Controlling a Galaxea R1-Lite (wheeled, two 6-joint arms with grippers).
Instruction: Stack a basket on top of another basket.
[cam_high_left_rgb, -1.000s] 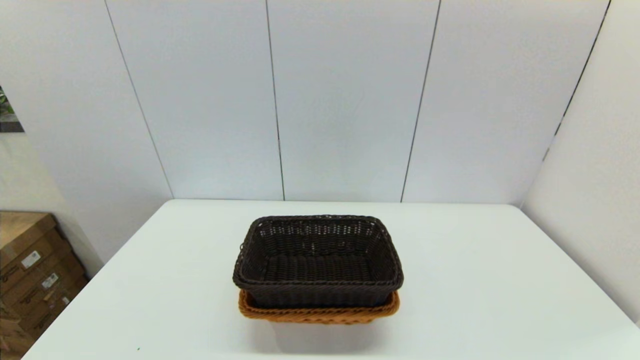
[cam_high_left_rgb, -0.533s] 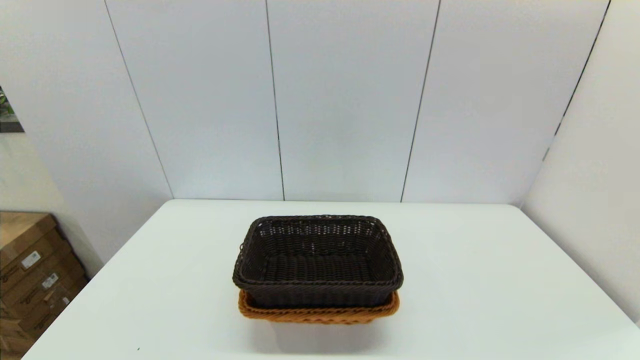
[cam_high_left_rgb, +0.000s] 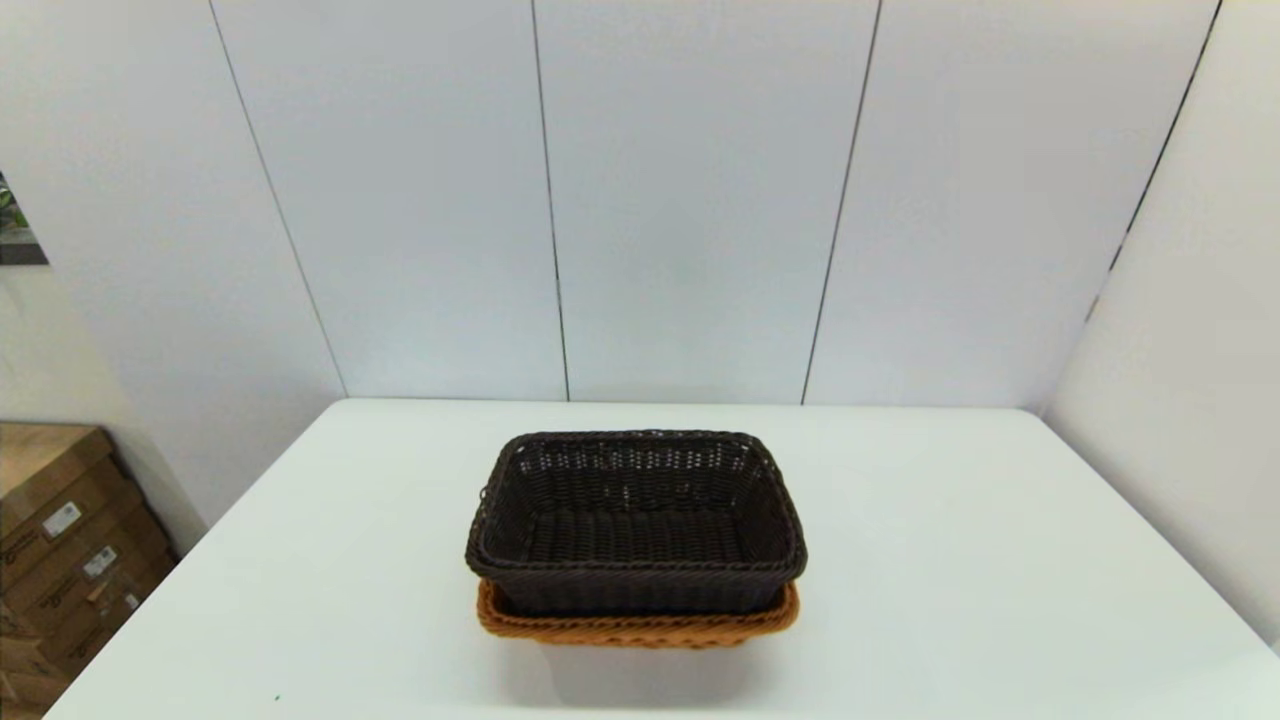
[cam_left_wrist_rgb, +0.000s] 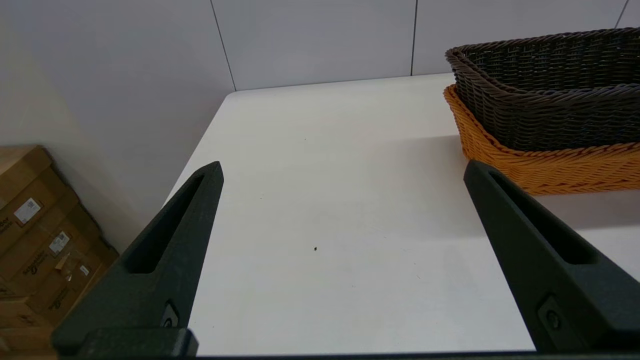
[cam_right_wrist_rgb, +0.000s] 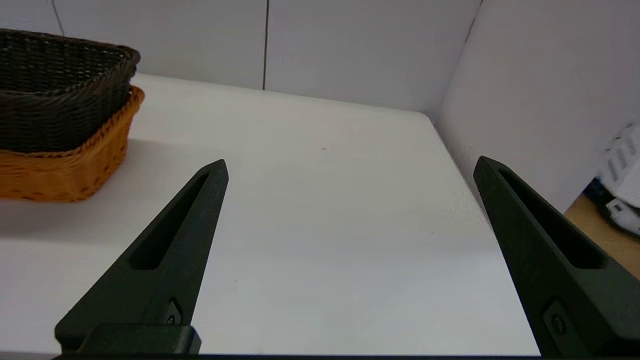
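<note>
Now dark brown basket (cam_high_left_rgb: 636, 520) nests in orange basket (cam_high_left_rgb: 636, 628); left gripper (cam_left_wrist_rgb: 343, 169) and right gripper (cam_right_wrist_rgb: 350, 165) gape.

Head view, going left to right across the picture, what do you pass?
Cardboard boxes on the floor, then the white table, then the dark brown basket nested in the orange basket at the middle, then more bare table, then the side wall.

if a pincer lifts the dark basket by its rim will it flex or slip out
The dark brown basket, nested in the orange basket, is probably light: its sides are open weave. The rolled rim looks stiff enough to hold shape, though it may flex a little. Its ribbed weave should grip rather than slip, but a one-sided lift would likely tilt it.
</note>
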